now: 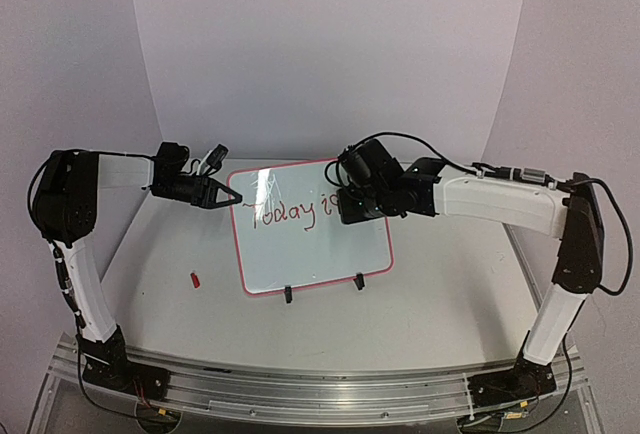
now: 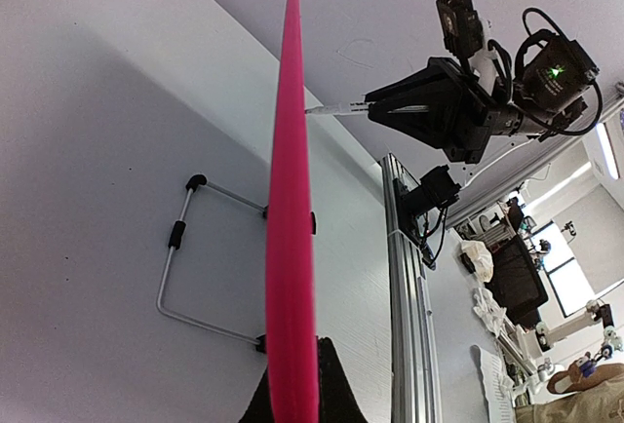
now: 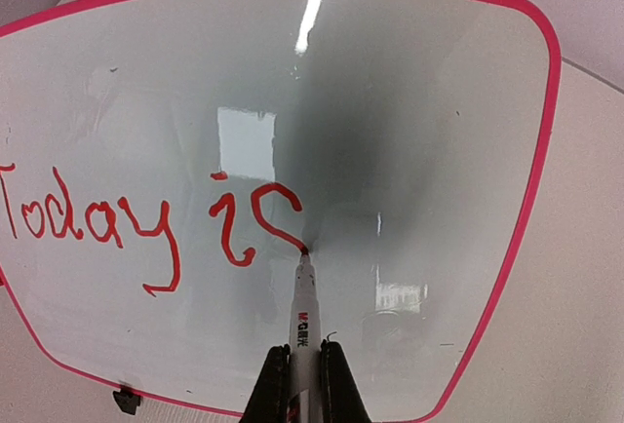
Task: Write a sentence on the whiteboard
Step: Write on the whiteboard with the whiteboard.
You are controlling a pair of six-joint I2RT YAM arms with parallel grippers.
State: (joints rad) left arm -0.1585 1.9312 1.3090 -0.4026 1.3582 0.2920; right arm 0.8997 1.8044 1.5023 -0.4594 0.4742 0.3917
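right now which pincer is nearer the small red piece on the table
Left. The left pincer clamps the whiteboard's left edge, beyond the red piece; the right pincer holds a marker mid-board.

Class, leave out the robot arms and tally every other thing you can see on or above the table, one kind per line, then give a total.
whiteboard: 1
marker: 1
small red cap: 1
Total: 3

The board (image 3: 409, 111) is glossy white with a pink-red frame (image 3: 531, 199), red lettering (image 3: 117, 223) (it reads "Today is") and black feet (image 1: 288, 295). The marker (image 3: 305, 311) is white with dark print. The cap (image 1: 196, 279) is red, the table (image 1: 440, 284) white.
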